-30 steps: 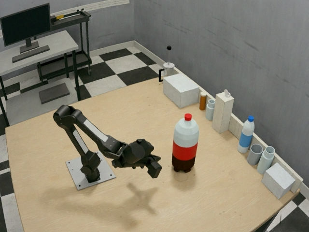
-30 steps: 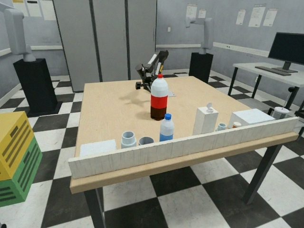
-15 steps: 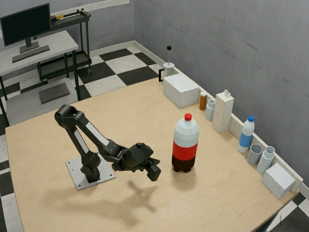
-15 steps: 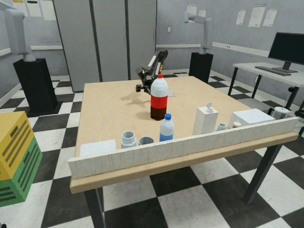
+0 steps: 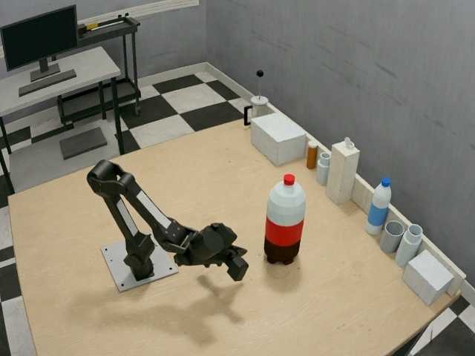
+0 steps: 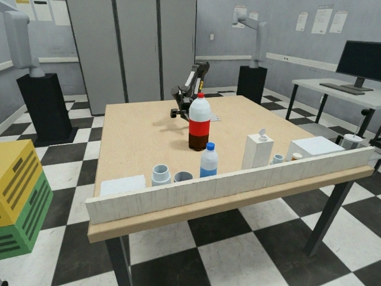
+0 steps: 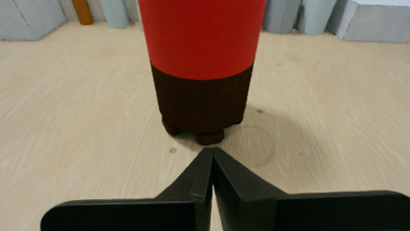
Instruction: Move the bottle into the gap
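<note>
Gripper low in the middle of the top view, fingers pressed together on nothing, with tall upright bottle just to its right, and gap in the row farther right.

Pale matt wood-grain table top, matt black plastic gripper, smooth plastic-looking red-labelled bottle.

Matte black arm with white link panels, grey base plate.
</note>
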